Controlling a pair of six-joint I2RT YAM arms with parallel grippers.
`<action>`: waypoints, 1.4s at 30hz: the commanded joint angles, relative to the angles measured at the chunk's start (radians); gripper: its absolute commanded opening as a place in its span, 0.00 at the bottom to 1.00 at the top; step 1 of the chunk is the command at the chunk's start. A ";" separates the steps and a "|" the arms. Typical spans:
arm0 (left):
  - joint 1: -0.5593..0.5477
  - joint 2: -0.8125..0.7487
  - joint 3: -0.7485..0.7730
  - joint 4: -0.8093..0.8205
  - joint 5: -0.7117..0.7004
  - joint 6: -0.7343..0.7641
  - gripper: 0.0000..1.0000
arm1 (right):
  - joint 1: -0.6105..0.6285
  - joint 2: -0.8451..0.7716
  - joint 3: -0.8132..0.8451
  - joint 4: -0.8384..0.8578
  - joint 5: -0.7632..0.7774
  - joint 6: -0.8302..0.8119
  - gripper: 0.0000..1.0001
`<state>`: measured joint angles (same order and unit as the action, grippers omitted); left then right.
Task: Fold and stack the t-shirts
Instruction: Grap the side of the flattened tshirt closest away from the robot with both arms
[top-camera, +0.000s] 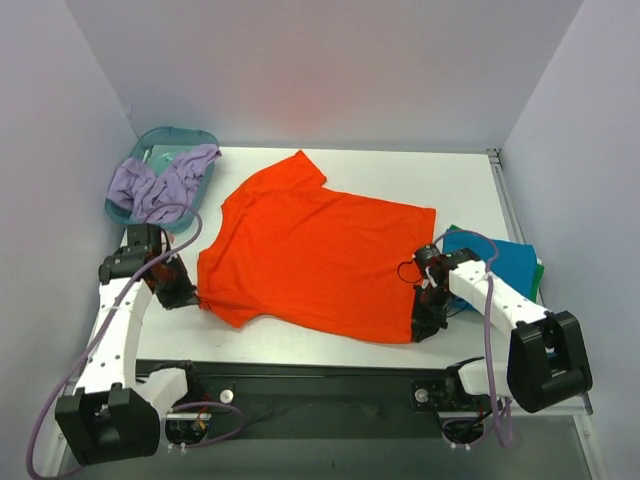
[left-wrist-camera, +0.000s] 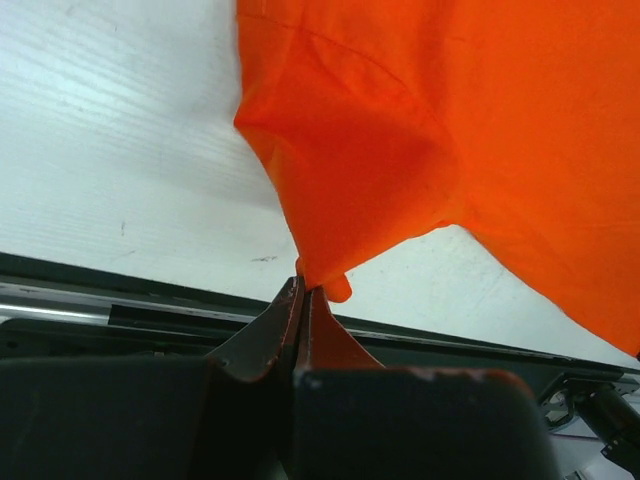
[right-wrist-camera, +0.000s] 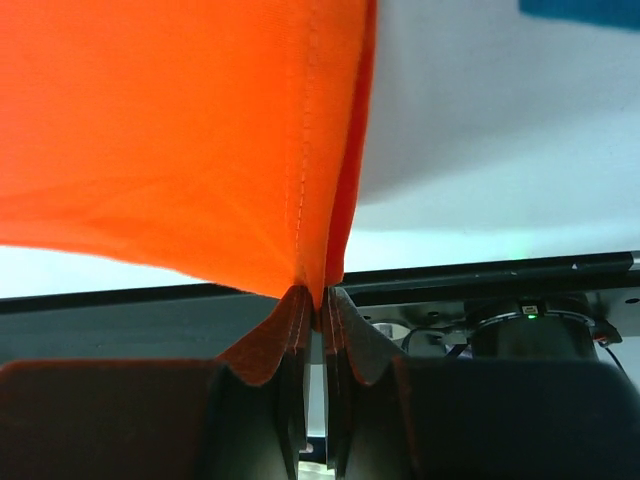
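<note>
At 7 and 5 o'clock, left gripper (left-wrist-camera: 303, 288) and right gripper (right-wrist-camera: 318, 296) pinch the orange t-shirt (top-camera: 320, 250); best lift evenly, keeping it taut.

A white counter (top-camera: 400, 175) stands inside a three-sided booth, closed in by a plain pale lavender back wall (top-camera: 320, 60), a matching left wall (top-camera: 50, 150) and a right wall (top-camera: 590, 120). The light is soft and even, with a faint reddish tint low on the back wall. A black rail (top-camera: 320, 375) runs along the counter's near edge.
</note>
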<state>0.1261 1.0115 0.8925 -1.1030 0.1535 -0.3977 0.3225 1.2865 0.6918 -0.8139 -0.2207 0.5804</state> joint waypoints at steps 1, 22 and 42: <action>-0.040 0.048 0.085 0.075 0.008 0.013 0.00 | 0.004 0.019 0.083 -0.071 0.004 0.013 0.00; -0.186 0.562 0.621 0.212 0.018 0.054 0.00 | -0.141 0.273 0.389 -0.062 0.018 -0.042 0.00; -0.200 0.875 0.979 0.114 0.067 0.128 0.00 | -0.270 0.350 0.522 -0.100 -0.041 -0.080 0.00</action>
<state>-0.0669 1.8885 1.8061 -0.9672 0.1970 -0.3004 0.0723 1.6802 1.1957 -0.8341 -0.2321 0.5255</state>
